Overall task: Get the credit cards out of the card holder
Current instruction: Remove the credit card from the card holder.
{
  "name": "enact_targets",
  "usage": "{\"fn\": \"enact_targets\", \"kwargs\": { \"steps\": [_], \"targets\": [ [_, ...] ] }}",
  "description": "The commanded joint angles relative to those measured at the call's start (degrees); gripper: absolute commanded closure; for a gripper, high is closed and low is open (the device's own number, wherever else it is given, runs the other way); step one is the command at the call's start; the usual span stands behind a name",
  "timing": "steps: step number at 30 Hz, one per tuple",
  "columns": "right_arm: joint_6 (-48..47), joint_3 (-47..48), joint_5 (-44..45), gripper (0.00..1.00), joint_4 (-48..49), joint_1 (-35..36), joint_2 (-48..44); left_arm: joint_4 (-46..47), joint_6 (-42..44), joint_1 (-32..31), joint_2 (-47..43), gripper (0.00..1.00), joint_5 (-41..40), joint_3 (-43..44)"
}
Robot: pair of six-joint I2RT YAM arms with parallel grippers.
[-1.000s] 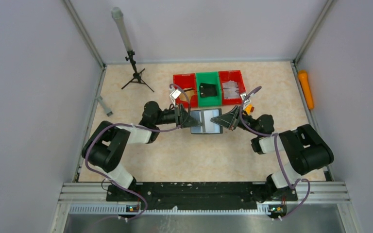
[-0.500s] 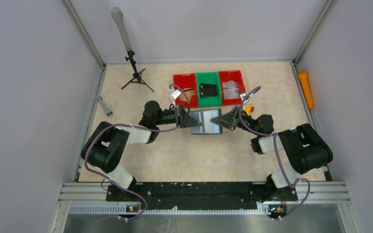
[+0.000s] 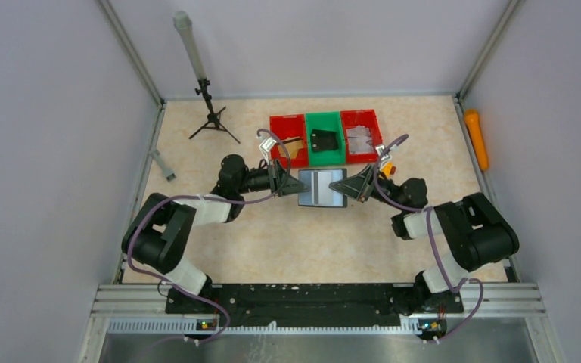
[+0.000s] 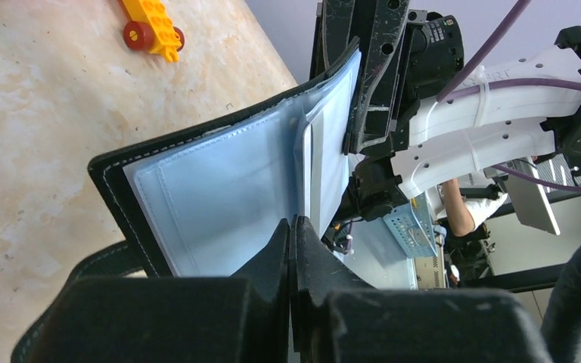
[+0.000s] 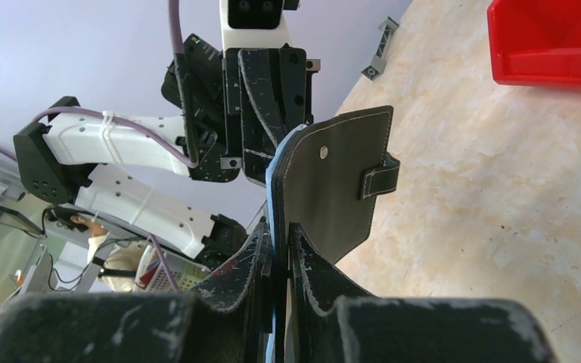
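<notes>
The card holder hangs open between my two grippers above the table, its pale grey-blue sleeves facing up. In the left wrist view its sleeves fan out inside the black stitched cover. My left gripper is shut at the holder's left edge, its tips by a thin pale leaf seen edge-on; I cannot tell whether that is a card, or whether anything is between the tips. My right gripper is shut on the edge of the black cover, whose tab and snap show on the outside.
Two red bins flank a green bin behind the holder; the green one holds a small black case. A yellow toy brick lies near the right gripper. A tripod stands back left, an orange cylinder far right.
The left arm's wrist and cable have shifted slightly back and left. The holder stays held by the right gripper. The right arm has not moved.
</notes>
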Motion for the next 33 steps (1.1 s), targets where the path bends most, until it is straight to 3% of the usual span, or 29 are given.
{"fn": "enact_targets", "kwargs": {
  "steps": [1,7,11,24,26,30,33],
  "targets": [
    [-0.7,-0.2,-0.7,1.00,5.0,-0.7,-1.9,1.2,1.4,0.2,-1.6,0.99,-0.1,0.0],
    [1.0,0.0,-1.1,1.00,7.5,-0.7,-0.6,10.9,-4.6,0.0,1.0,0.64,2.2,-0.8],
    [2.4,0.3,-1.6,1.00,10.0,-0.3,0.8,14.7,-7.2,-0.5,3.0,0.56,3.2,-0.3],
    [3.4,0.9,-2.0,1.00,11.7,0.8,2.1,14.7,-8.7,-2.4,6.3,0.63,4.6,2.2],
    [3.3,0.9,-2.0,1.00,11.6,0.8,2.1,14.8,-8.9,-2.6,6.5,0.68,4.7,2.3],
    [3.2,0.8,-2.0,1.00,11.6,0.8,2.1,15.0,-8.6,-2.6,5.9,0.91,4.6,2.2],
    [3.3,0.9,-2.0,1.00,11.7,0.8,2.1,15.3,-8.6,-2.5,5.5,0.98,4.5,1.9]
  ]
}}
